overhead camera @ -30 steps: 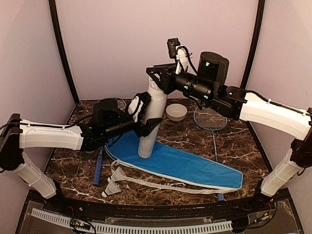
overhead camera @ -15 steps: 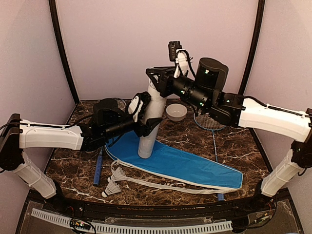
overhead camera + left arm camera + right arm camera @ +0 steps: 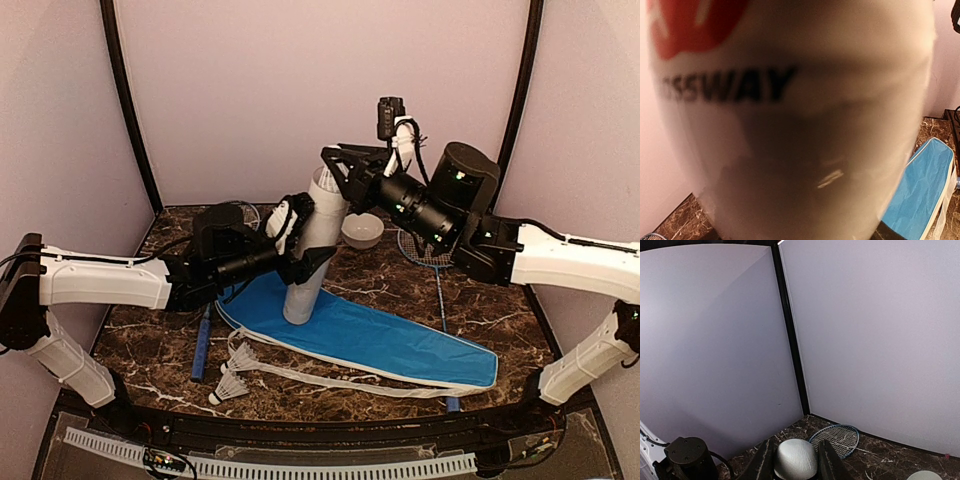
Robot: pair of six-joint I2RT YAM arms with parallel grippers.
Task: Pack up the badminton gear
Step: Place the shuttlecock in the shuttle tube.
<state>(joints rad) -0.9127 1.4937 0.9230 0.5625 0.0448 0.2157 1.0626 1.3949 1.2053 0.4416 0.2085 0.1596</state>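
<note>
Shifted since a second ago: right end effector [image 3: 338,175], slightly right, still over the white tube [image 3: 299,290] mouth. Top of tube also leaning slightly further right. Unchanged: left end effector [image 3: 303,237], jaws wide, clamped round the tube mid-body, one finger each side.

Tube tilted, base below left end effector on the blue racket cover [image 3: 400,345], top up under right end effector. Left wrist view filled with blurred tube wall, red mark and black lettering, strip of cover low right.

Pinched in right end effector: white domed piece [image 3: 796,460], jaws narrowly apart, both fingers against it. Piece is the cork head of a shuttlecock.

Below right end effector, further back: small white bowl [image 3: 362,230]. Just right of bowl: first racket [image 3: 432,248] flat on desk [image 3: 150,340], shaft running toward near edge along the cover's right side.

Below left arm, left of left end effector: second racket handle [image 3: 200,345] on desk.

Nearer than left end effector, beside the cover's white trim: two shuttlecocks [image 3: 240,357] [image 3: 230,388], lying apart from the tube.
</note>
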